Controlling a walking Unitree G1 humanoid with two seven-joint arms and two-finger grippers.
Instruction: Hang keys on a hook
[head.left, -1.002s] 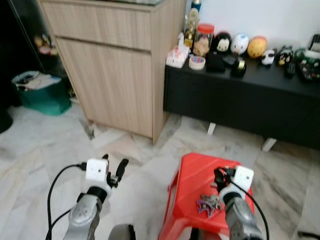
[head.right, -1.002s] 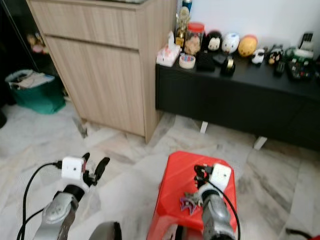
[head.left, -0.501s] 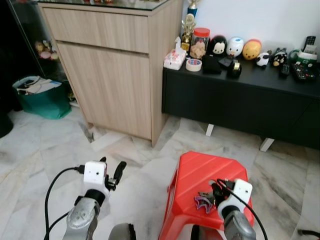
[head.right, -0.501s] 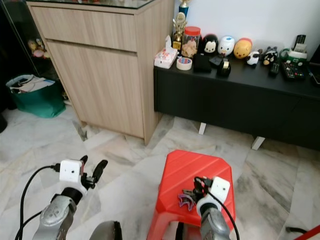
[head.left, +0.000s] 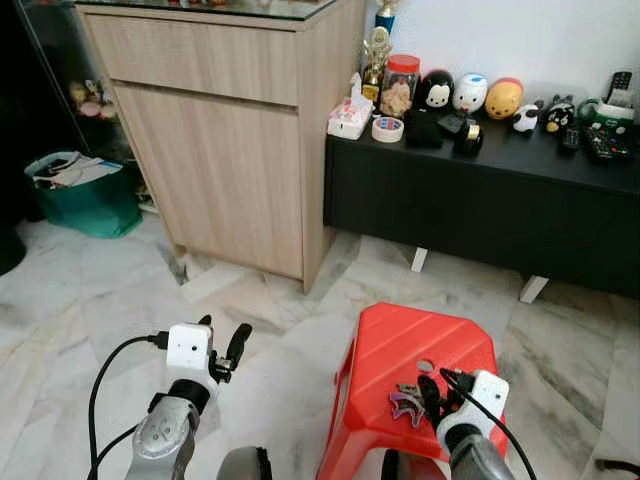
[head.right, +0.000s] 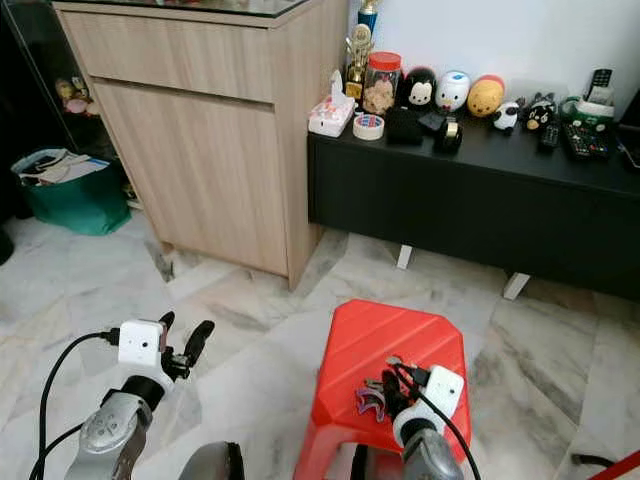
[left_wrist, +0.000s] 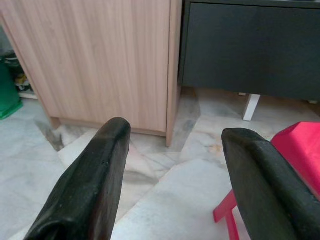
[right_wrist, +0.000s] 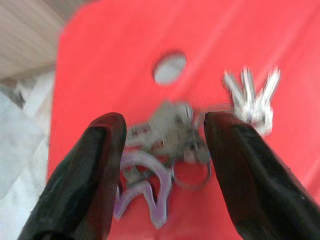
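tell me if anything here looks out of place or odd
The keys lie in a loose heap on the seat of a red stool on the floor, an unusual resting place for them. The right claw hangs open just above them. Nothing looks spilled or damaged.

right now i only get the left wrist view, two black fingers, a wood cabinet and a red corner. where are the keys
Observer: The bunch of metal keys with a purple tag lies on the red plastic stool, toward its near edge.
Operator: is the right gripper on them
Observer: The right gripper is open just above them, one finger to each side, not gripping.
Operator: what's on the black bench
Observer: A row of small toy figures and a roll of tape, next to the wooden cabinet.
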